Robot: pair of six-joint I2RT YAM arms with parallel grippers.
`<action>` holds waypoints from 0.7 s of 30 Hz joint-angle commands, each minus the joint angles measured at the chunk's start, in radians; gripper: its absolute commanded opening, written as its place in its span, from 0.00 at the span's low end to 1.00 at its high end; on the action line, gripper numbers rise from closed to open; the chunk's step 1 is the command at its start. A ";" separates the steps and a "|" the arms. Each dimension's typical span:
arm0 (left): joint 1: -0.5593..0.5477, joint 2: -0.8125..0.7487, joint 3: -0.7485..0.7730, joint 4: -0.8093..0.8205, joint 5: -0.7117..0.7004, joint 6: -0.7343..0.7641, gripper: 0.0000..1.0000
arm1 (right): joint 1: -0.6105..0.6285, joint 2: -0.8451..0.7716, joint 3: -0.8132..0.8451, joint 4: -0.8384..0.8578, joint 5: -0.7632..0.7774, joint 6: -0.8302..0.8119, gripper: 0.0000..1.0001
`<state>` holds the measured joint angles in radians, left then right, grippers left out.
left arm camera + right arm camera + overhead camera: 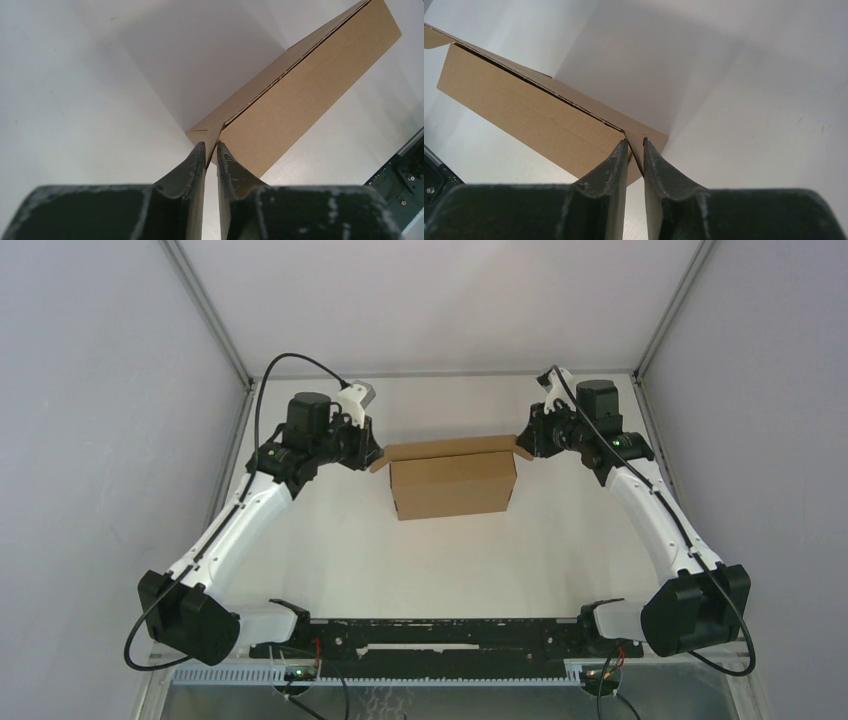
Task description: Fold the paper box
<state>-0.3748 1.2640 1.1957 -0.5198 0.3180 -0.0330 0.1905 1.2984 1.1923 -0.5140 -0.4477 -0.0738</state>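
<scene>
You have the paper box (452,488), matte brown rectangular cardboard, standing mid-table with its end flaps splayed. Your left gripper (211,150) and right gripper (636,146) each pinch a thin flap corner between narrow, scuffed dark fingers. The table (400,570) is smooth white, with pale grey walls (90,390) around it.

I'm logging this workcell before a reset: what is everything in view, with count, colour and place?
paper box: one, plain brown, middle of the table, a flap sticking out at each upper end
table: one, white, under the box
walls: three, pale grey, left, back and right of the table
mounting rail: one, black, near edge, between the arm bases
left arm: one, white and black, reaching in from the near left
right arm: one, white and black, reaching in from the near right
left gripper: one, dark, pinching the box's left end flap
right gripper: one, dark, pinching the box's right end flap
</scene>
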 commanded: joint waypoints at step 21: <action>-0.006 0.014 0.056 -0.002 0.011 0.016 0.15 | 0.010 -0.032 0.008 0.032 0.007 -0.008 0.24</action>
<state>-0.3752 1.2766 1.1957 -0.5236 0.3202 -0.0334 0.1925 1.2980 1.1923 -0.5137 -0.4461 -0.0734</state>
